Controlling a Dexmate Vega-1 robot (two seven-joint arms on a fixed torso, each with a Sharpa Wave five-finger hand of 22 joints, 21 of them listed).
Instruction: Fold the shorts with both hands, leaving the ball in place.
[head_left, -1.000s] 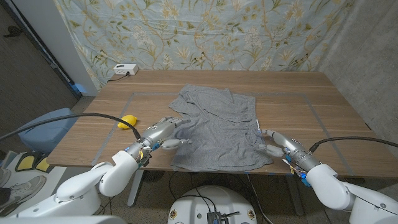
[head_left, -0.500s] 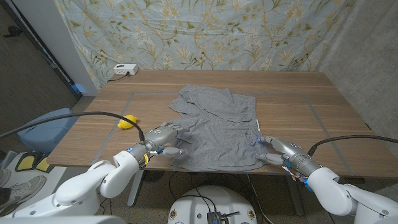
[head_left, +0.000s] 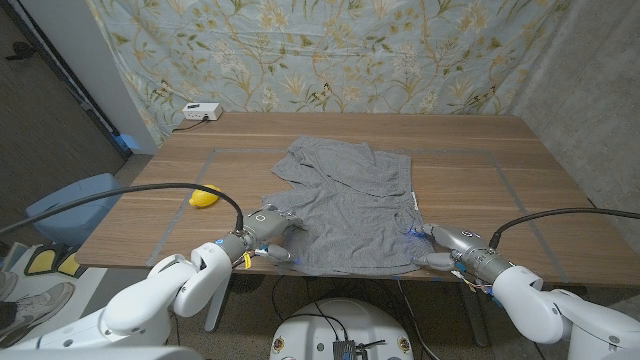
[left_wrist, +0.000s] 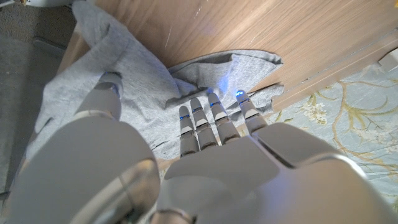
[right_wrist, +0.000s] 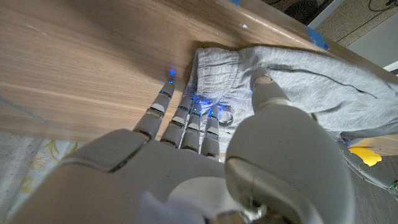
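Across the middle of the head picture, lying spread out on the wooden table (head_left: 470, 150): grey shorts (head_left: 345, 205), with the near edge almost reaching the table's front edge. Sitting left of the shorts, well apart from them: a yellow ball (head_left: 205, 195).

At the lower left of the shorts, reaching in from the picture's bottom left corner: the left hand (head_left: 262, 228), resting its fingers on the cloth near the corner. Showing in the left wrist picture, fingers (left_wrist: 214, 118) stretched out straight over a bunched fold of grey cloth, thumb apart at the side. Cannot tell if pinching the cloth or just touching it.

At the lower right corner of the shorts, coming in from the bottom right: the right hand (head_left: 440, 245). Showing in the right wrist picture, fingers (right_wrist: 186, 118) lying along the wood right at the cloth's edge, thumb over the grey cloth. Cannot tell if gripping it.

Standing at the upper left, on the table's far corner: a small white box (head_left: 202, 111).
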